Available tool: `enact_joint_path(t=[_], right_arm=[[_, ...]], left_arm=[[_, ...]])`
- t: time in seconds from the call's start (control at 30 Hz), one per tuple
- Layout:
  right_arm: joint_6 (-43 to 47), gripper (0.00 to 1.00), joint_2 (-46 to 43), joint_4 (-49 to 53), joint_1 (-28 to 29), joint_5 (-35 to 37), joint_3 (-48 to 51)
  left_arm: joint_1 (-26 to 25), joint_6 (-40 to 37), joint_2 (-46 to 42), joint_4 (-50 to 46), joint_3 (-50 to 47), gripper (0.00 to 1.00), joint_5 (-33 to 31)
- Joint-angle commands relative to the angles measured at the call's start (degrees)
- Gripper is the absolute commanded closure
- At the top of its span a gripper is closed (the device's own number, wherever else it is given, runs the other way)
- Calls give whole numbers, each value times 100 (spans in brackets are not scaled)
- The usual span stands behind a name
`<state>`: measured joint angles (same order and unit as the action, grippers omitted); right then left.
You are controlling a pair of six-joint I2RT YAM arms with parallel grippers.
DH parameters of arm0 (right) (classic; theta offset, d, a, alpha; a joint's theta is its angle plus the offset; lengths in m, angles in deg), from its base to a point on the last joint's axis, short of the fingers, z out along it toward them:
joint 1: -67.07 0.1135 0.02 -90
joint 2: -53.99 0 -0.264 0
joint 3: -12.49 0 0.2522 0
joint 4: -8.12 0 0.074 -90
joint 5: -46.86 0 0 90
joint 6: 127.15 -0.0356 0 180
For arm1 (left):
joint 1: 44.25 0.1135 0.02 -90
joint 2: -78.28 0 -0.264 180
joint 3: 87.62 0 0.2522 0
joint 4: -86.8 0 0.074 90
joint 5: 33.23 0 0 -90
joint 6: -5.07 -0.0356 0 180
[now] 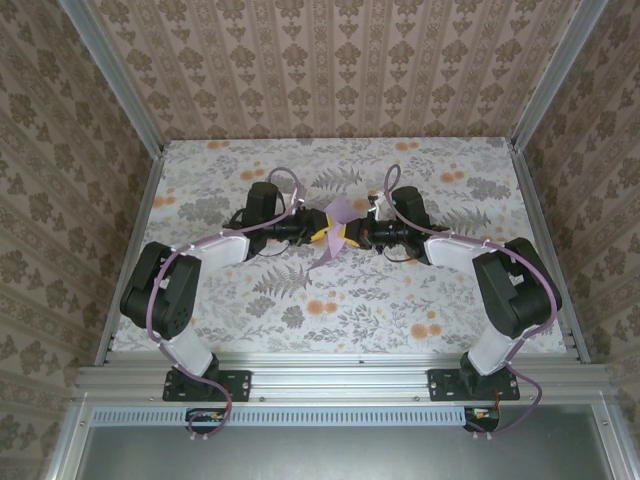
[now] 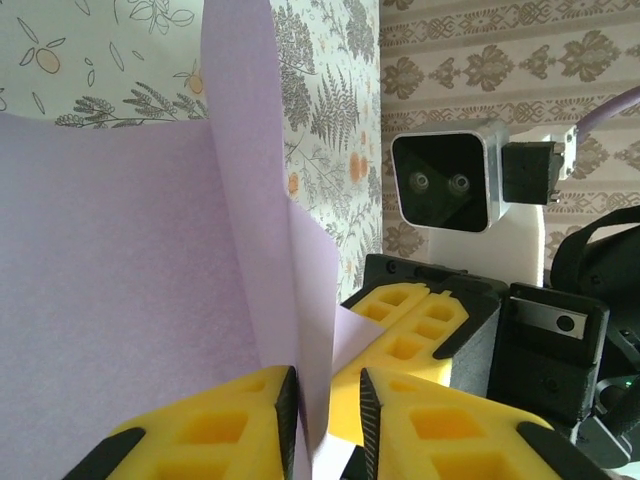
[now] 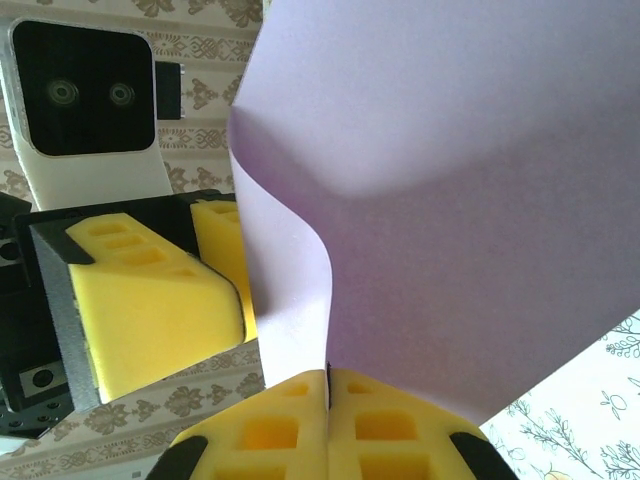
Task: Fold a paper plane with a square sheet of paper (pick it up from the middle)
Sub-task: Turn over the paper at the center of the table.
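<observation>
Right wrist: right fingers (image 3: pixel 270 430) pinch the sheet (image 3: pixel 450 200); left fingers (image 2: pixel 210 430) flank it, parted.

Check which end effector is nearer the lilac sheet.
Right. The right end effector is clamped shut on the lilac sheet; the left end effector straddles it, jaws slightly apart.

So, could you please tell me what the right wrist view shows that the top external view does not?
Right wrist: a close look at the right gripper, its yellow fingers pressed shut on the lower edge of the square sheet of paper, which curls just above the pinch. Top external: the whole left arm and right arm, and the floral table. Both: the lilac sheet held between the right gripper and the left gripper facing it.
</observation>
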<state>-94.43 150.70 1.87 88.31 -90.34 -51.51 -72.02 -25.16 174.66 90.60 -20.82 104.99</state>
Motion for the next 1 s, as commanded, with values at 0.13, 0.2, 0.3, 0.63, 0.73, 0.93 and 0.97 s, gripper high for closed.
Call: enact_joint_path(t=[0.13, 0.2, 0.3, 0.63, 0.73, 0.93, 0.97], right_arm=[[-38, 97, 24, 74, -27, -61, 40], [-33, 95, 7, 65, -31, -61, 46], [-29, 90, -25, 89, -40, -61, 67], [228, 56, -698, 741, -128, 294, 440], [-140, 48, -856, 395, -111, 314, 727], [-1273, 37, -628, -1005, 195, 353, 983], [-1411, 36, -542, -1175, 258, 410, 976]], left_arm=[[-40, -316, -81, -256, 174, 83, 59], [-35, -340, -84, -288, 174, 87, 40], [-32, -369, -71, -315, 196, 89, 18], [-22, -260, -60, -296, 273, 93, -94], [-21, -221, -37, -260, 299, 93, -111], [-73, -82, 64, -67, 330, 93, -103], [-79, -67, 74, -52, 322, 94, -102]])
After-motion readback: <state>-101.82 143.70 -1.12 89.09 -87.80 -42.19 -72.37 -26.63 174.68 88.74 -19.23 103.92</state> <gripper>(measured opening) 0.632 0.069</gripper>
